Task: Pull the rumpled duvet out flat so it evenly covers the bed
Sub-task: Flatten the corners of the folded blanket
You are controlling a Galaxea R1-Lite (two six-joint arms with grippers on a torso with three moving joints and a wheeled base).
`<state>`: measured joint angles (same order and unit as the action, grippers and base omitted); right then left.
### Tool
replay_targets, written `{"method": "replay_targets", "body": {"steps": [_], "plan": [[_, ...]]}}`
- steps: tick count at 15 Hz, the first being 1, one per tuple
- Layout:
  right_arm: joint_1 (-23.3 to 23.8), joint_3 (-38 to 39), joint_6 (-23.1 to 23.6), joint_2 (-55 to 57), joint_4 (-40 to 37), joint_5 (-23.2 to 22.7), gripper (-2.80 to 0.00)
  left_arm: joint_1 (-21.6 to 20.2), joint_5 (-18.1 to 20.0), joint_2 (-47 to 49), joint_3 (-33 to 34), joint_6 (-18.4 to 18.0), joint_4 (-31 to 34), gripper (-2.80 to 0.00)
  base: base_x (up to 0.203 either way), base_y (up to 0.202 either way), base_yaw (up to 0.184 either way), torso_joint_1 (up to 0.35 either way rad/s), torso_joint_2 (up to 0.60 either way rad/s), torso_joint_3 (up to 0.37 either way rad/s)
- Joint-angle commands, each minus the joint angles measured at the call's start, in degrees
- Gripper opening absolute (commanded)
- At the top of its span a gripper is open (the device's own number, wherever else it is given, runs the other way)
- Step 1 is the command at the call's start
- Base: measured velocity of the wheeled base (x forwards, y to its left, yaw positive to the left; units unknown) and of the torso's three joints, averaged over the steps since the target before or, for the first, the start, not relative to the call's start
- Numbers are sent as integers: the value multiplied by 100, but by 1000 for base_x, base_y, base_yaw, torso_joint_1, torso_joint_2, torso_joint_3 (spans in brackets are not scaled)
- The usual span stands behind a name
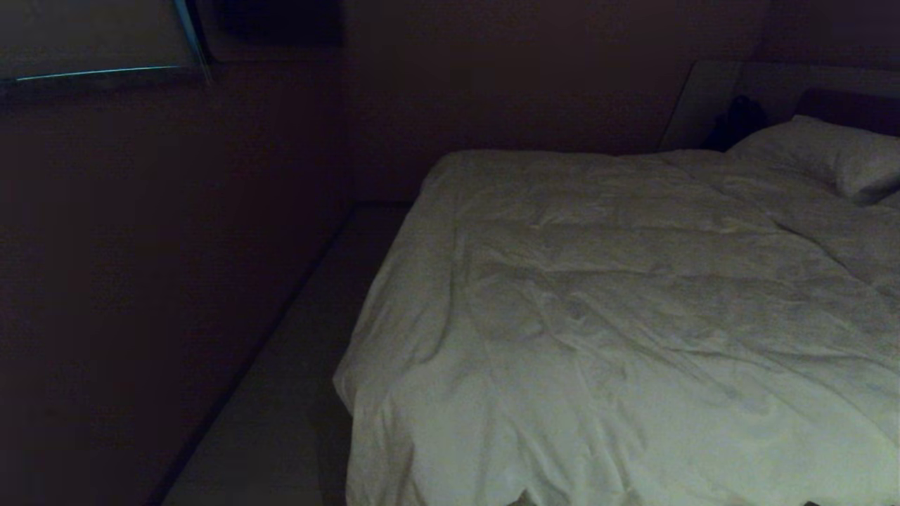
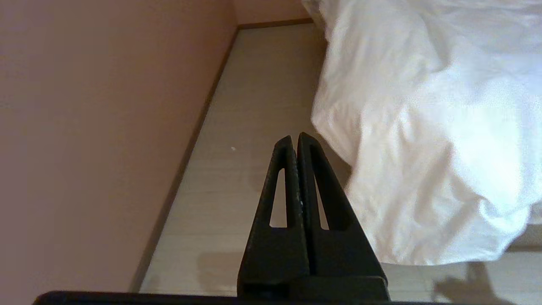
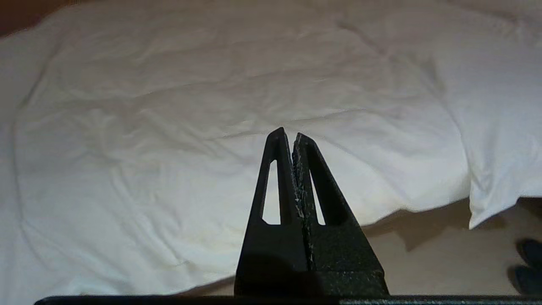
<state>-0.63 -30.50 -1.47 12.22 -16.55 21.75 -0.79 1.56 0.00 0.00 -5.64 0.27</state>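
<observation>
both hands pressed together and empty: right hand [image 3: 287, 132] faces the duvet [image 3: 190, 106], left hand [image 2: 295, 136] beside it.

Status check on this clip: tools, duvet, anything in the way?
Left tool shut, empty, above the floor beside the bed. Right tool shut, empty, facing the big white puffy creased duvet. Duvet spread, wrinkled. No obstruction seen.

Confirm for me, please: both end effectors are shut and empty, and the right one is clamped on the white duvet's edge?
Not quite. The right end effector is shut but holds nothing; in the right wrist view the duvet lies beyond its tips. The left end effector is likewise shut and empty over the floor.
</observation>
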Motion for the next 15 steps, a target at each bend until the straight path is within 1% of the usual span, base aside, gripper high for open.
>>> {"method": "replay_targets", "body": {"steps": [1,2,3,4,6,8,9,12,13,14,15], "plan": [[76,232,200,-850,35,-595,-280,0,-15,0,0,-21,-60,-280,0,0,0,0,0,0],[78,305,379,-1136,71,-1092,-280,0,9,0,-5,9,-297,-280,0,0,0,0,0,0],[80,363,571,-1222,140,-1368,-280,0,29,0,-9,28,-361,-280,0,0,0,0,0,0],[81,378,608,-1213,165,-1404,-280,0,32,0,-8,27,-364,-280,0,0,0,0,0,0],[81,386,1198,-1213,905,-1447,-280,0,501,0,0,-6,-974,-280,0,0,0,0,0,0],[81,396,1246,-1213,953,-1462,-280,0,526,0,-3,-14,-993,-280,0,0,0,0,0,0],[81,595,1413,-1213,1270,-1510,-280,0,589,0,-25,-40,-1070,-280,0,0,0,0,0,0],[81,1950,1759,-1207,2220,-1713,-280,0,609,0,-88,-60,-1161,-280,0,0,0,0,0,0],[81,2132,1808,-1207,2436,-1801,-280,1,618,10,-121,-60,-1127,-280,0,0,0,0,0,0],[81,2494,1703,-1209,2434,-1920,-280,4,642,49,-373,-56,-1023,-280,0,0,0,0,0,0],[81,2829,1530,-1211,2432,-2008,-280,6,668,183,-699,23,-849,-280,0,0,0,0,0,0]]}}
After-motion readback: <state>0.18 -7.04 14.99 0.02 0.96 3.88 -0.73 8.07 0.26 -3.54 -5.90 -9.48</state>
